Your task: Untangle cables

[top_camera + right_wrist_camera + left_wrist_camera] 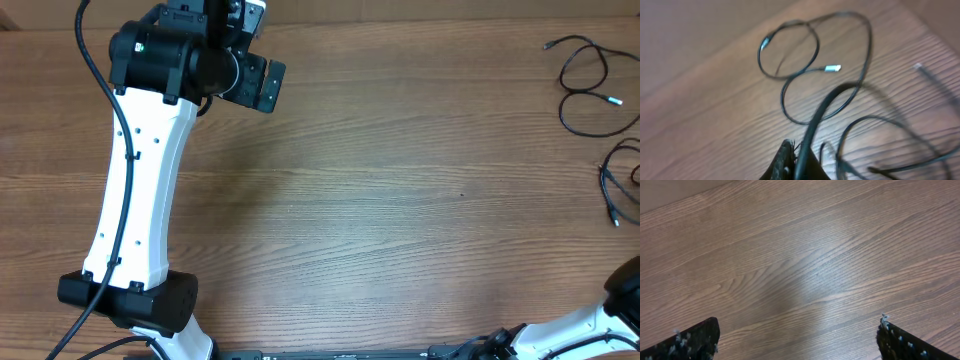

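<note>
Thin black cables [588,92] lie in loose loops at the table's far right, with another cable [612,190] just below them. In the right wrist view a looped cable [805,75] with a silver-tipped plug [832,68] lies on the wood. My right gripper [797,148] is shut on a black cable [815,117] that rises from between its jaws, and more blurred loops [875,145] lie to its right. My left gripper [262,84] hangs open over bare wood at the back left, far from the cables. Its fingers [695,340] stand wide apart with nothing between them.
The left arm's white link [135,190] stretches from its base at the front left toward the back. Only part of the right arm [620,300] shows at the front right corner. The table's far edge [700,30] runs behind the loops.
</note>
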You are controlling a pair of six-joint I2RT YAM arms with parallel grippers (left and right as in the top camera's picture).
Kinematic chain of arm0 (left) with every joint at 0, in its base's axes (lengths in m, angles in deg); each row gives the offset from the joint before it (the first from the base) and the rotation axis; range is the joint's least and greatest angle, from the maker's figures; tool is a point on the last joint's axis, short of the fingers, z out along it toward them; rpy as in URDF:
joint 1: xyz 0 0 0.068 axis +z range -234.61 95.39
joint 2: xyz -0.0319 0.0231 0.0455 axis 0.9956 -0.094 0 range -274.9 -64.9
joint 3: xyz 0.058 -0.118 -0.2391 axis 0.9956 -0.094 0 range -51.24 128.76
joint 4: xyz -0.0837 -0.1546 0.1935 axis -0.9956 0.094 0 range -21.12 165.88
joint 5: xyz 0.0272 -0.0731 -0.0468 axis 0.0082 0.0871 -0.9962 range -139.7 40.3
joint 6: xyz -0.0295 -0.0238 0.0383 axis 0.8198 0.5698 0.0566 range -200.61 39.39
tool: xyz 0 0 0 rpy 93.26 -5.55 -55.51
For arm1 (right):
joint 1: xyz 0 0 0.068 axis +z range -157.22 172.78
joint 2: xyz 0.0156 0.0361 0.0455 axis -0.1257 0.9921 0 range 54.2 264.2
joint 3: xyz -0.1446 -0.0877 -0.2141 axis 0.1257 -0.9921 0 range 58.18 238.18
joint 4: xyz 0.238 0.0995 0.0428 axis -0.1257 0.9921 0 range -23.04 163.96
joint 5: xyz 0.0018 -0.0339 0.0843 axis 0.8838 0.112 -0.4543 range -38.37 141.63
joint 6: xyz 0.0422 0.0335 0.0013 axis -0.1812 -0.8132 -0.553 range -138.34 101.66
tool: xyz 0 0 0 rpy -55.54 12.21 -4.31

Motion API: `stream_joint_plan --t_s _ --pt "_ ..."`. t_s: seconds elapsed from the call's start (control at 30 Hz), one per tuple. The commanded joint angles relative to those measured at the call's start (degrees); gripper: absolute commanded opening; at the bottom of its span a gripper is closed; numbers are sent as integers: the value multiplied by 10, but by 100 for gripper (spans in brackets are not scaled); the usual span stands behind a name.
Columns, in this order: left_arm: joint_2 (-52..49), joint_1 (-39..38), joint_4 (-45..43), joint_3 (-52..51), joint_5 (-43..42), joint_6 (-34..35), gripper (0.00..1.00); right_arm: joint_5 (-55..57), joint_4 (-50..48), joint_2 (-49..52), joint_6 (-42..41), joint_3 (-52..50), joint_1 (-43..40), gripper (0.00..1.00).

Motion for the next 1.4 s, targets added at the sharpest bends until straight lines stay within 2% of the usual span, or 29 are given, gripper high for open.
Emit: stream_joint_plan --t_s 0.0,0.27,0.3,0.33,0.37,0.43,0.5,0.53,0.57,0.6,0.73,0.8,0.87,1.0,1.13,1.27,1.37 --pt "14 1 2 1 -9 -13 100 22 -20 -10 4 -38 13 4" --pt "14 1 2 0 -24 -13 100 27 -94 -9 4 -122 51 4" --pt "14 1 2 0 -24 -13 100 27 -99 -9 4 -127 54 10" --pt "14 1 3 0 -24 -13 100 26 -104 -9 4 -132 57 30" --pt "14 1 4 0 -24 -13 100 26 -105 -9 4 -134 60 37" --pt "14 1 6 0 -24 -13 100 26 -106 -9 4 -134 65 31" --pt "14 1 6 0 -24 -13 100 26 -110 -9 2 -134 68 30" --pt "14 1 6 0 -24 -13 100 26 -111 -9 0 -134 68 41" --pt "14 1 6 0 -24 -13 100 26 -111 -9 0 -134 69 78" --pt "14 1 6 0 -24 -13 100 26 -111 -9 -2 -134 69 100" --pt "14 1 6 0 -23 -14 100 -3 -110 -13 -15 -127 70 100" --pt "14 1 6 0 -23 -14 100 -36 -105 -26 -15 -116 71 87" --pt "14 1 5 0 -22 -16 100 -68 -95 -45 -15 -98 76 84" --pt "14 1 2 0 -17 -18 100 -97 -68 -108 -15 -39 102 94" --pt "15 1 -31 2 -17 -17 100 -96 -43 -188 -16 29 150 98" --pt "15 1 -111 21 -16 -2 100 -78 -43 -261 -35 105 215 100" --pt "15 0 -203 54 5 13 100 -83 -47 -298 -55 161 258 100"
